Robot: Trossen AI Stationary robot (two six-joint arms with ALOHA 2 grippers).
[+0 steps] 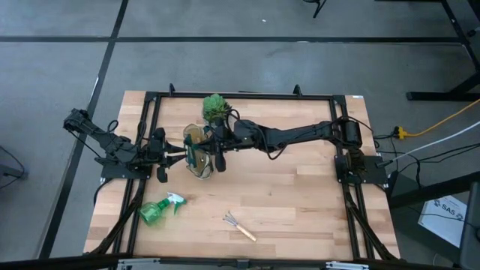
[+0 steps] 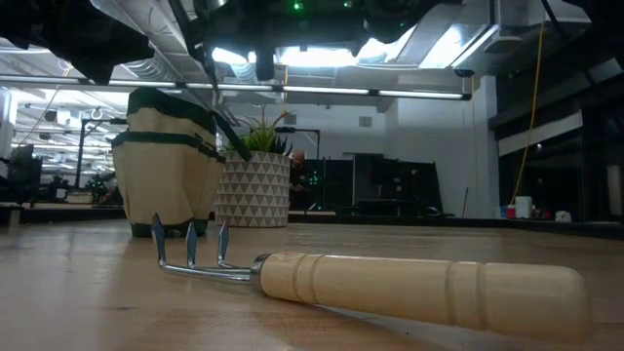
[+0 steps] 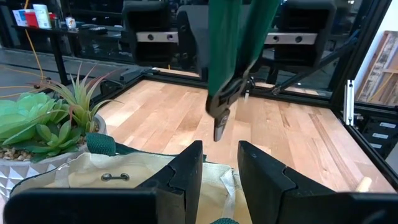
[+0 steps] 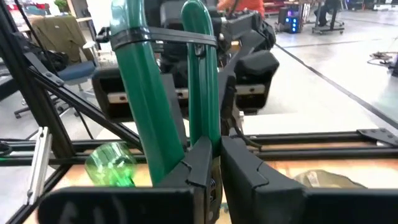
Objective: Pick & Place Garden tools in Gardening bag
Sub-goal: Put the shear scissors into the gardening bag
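The cream gardening bag with green trim stands left of the table's middle, in front of a potted plant. My right gripper reaches in from the right and is shut on pruning shears with green handles. The shears hang over the bag, blade tip pointing down. My left gripper is at the bag's left rim, part open. A green spray bottle and a wooden-handled mini rake lie on the table nearer the front. My left gripper has nothing between its two fingers, coming level from the table's left. The bag stands on the table. My right gripper pinches one green handle of the shears between its fingers, level from the table's right and across the handle. The other handle passes beside one finger. The shears hang upright, handles up, clear of the bag.
The plant's white patterned pot stands close behind the bag. A black frame runs around the table's edges. Bare wood lies in the middle and toward the right front.
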